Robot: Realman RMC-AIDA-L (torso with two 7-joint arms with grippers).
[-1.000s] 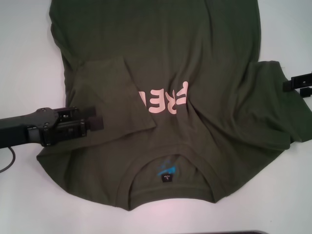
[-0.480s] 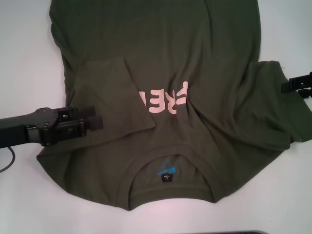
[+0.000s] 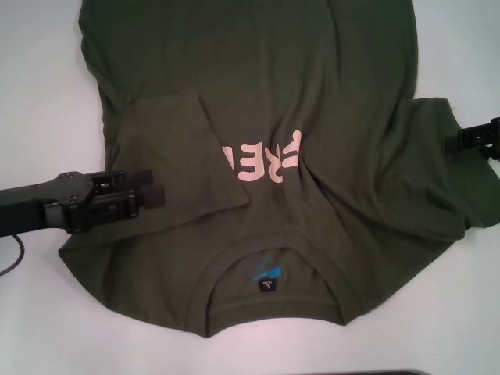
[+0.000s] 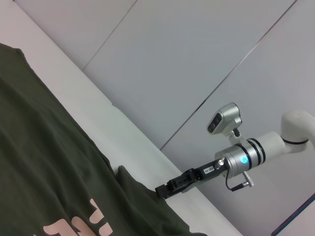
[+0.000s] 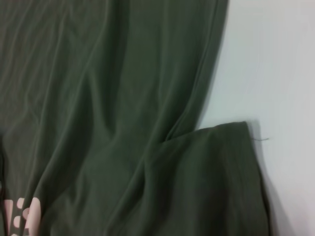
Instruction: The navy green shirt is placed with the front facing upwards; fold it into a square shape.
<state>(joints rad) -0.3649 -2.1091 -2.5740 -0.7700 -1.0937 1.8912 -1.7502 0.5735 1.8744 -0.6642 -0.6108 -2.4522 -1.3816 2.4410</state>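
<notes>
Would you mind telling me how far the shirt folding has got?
Early on. Done: the navy green shirt has its left sleeve folded inward, covering part of the pink lettering. In hand: the left end effector hovers over that fold; the right end effector sits at the unfolded right sleeve. Left: that sleeve and the body folds.

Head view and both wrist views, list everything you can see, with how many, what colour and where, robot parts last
navy green shirt: one, dark olive, spread front-up across the table, collar nearest the robot, left-side sleeve folded in over the chest
chest lettering: one print, pale pink, mid-chest, partly covered by the folded sleeve
neck label: one, black with blue print, inside the collar
table: one, white, under the shirt
left gripper: one, black, over the shirt's left edge by the folded sleeve
right gripper: one, black, at the right sleeve's edge
</notes>
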